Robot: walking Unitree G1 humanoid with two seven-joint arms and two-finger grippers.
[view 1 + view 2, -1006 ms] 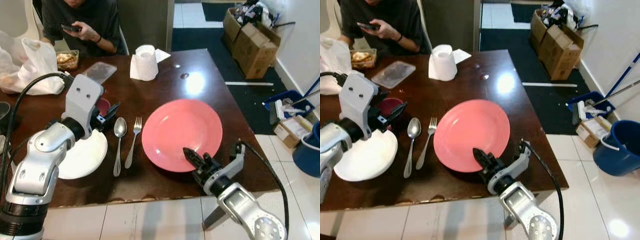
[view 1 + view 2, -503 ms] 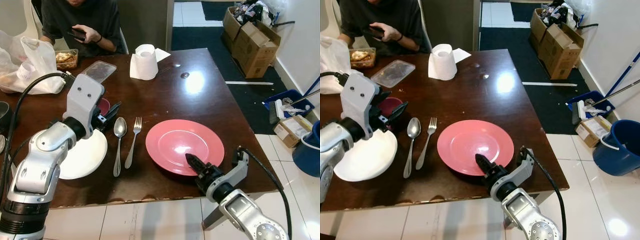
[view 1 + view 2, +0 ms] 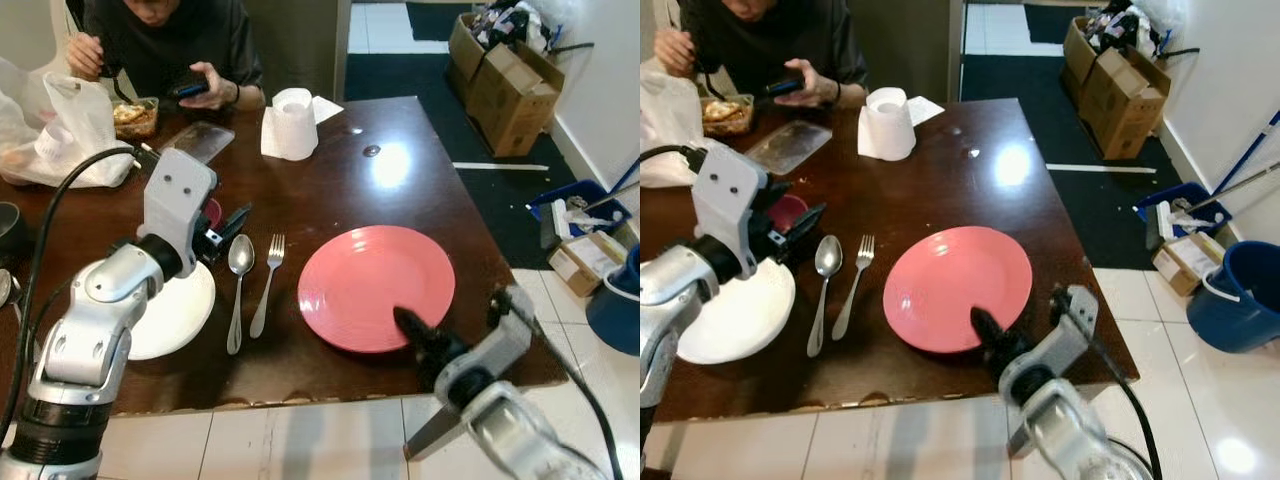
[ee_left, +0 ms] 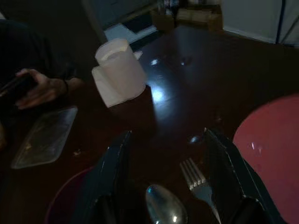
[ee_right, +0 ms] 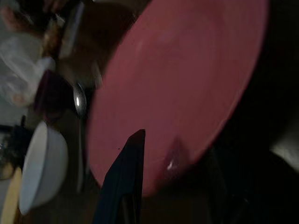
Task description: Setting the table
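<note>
The dark wooden bench [image 3: 400, 170] is carrying everything, its near edge running along the white tile floor [image 3: 300, 440]. A person [image 3: 170, 40] in a dark top is sitting at the far side, holding a phone in one hand, beside a white plastic bag [image 3: 60, 130] and a food container [image 3: 133, 117].

The pink plate [image 3: 375, 287] is lying on the bench toward its near right part, well apart from the cutlery. The right hand [image 3: 412, 328] is reaching in from the near edge, its black fingers spread open around the plate's near rim; in the right wrist view one finger [image 5: 124, 182] is lying over the pink surface and the other is sitting under the rim.

A white bowl [image 3: 175, 310] is sitting near the left edge, partly behind the left arm. The left hand [image 3: 225, 228] is hovering over the bench just beyond the bowl, its fingers spread apart and grasping nothing; the left wrist view is looking between them at the cutlery.

A roll of paper towel [image 3: 292, 125] is standing upright at the far middle, with a clear lid [image 3: 200, 140] lying to its left. A maroon cup [image 3: 788, 212] is sitting behind the left hand. A spoon [image 3: 238, 285] and a fork [image 3: 266, 283] are lying side by side, bowl and tines pointing away, between the white bowl and the plate.
</note>
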